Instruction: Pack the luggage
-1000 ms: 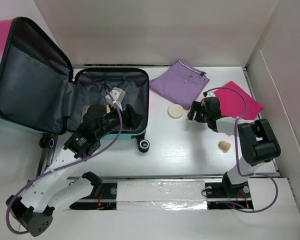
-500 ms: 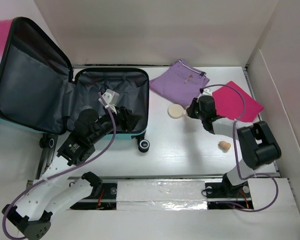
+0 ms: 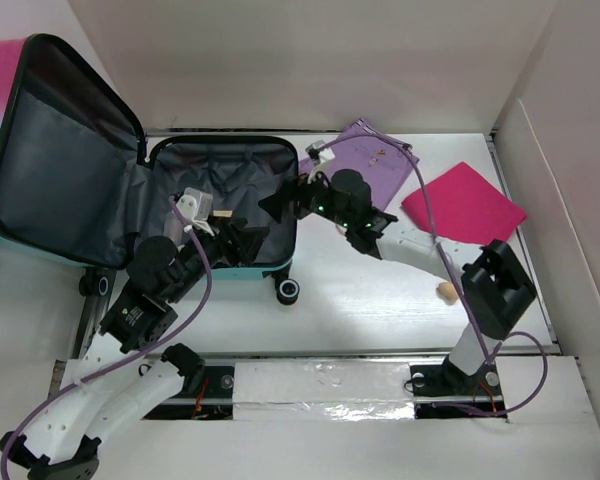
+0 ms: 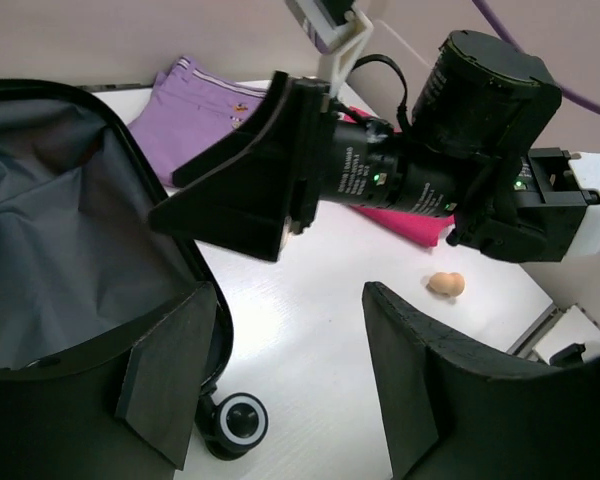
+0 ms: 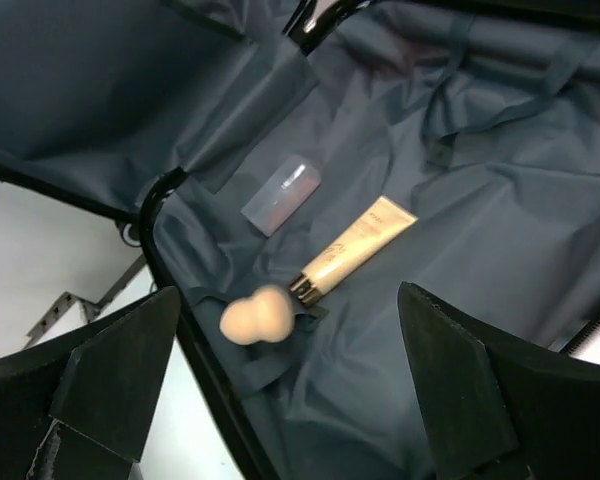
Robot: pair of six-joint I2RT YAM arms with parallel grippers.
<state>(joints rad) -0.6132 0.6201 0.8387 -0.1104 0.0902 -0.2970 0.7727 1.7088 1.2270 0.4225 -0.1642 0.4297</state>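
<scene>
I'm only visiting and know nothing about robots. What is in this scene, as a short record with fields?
Suitcase: luggage open, lid raised at left
Inside it: beige tube, small clear container, beige sponge
On the table: purple pouch, magenta cloth, second sponge
Right gripper: open, empty, over the luggage
Left gripper: open, empty, at the luggage's near edge

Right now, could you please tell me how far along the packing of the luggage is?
Done: a cream tube, a small clear bottle and a beige sponge are inside the open luggage. In hand: nothing; the right tool hangs open over them, and the left tool is open and empty. Left: a second sponge, the purple pouch and the magenta cloth lie outside it.
</scene>
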